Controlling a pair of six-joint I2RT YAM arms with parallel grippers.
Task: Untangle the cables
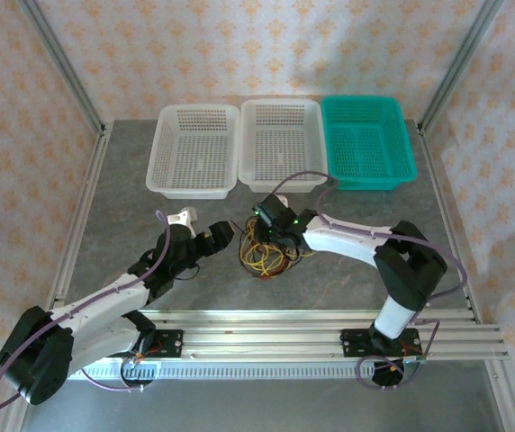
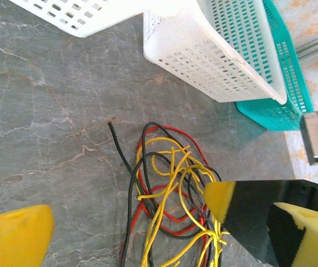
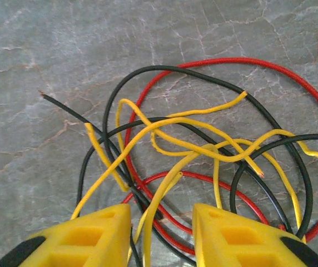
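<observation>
Right fingers (image 3: 106, 233) are hanging low over the cables (image 3: 209, 149), pointing down at the desk (image 3: 31, 44) with a narrow gap between them. We are seeing them apart rather than pressed together. A yellow strand (image 3: 153, 217) is running up through the gap, beside red and black lengths of the same tangle. We cannot tell whether either finger is touching any of them, and nothing is looking pinched or lifted.

Ahead of those fingers, the cables are lying flat on the desk as one mixed tangle of red, yellow and black. A big red loop (image 3: 231, 59) is curving around the far right side, and the yellow strands are crossing over one another in the middle. One bare black end (image 3: 43, 94) is poking out ahead and to the left of the fingers, apart from the rest.

Left fingers (image 2: 14, 236) are standing spread wide, holding nothing, just to the left of the tangle. Between them we are looking at bare desk on the left and the near edge of the tangle on the right, where the other arm's yellow fingertip is sitting among the strands. These fingers are near the cables but not touching them.

Beyond both sets of fingers, at the far side of the desk, two white baskets (image 1: 194, 187) and a green basket (image 1: 370, 183) are sitting side by side in a row, well apart from the tangle.
</observation>
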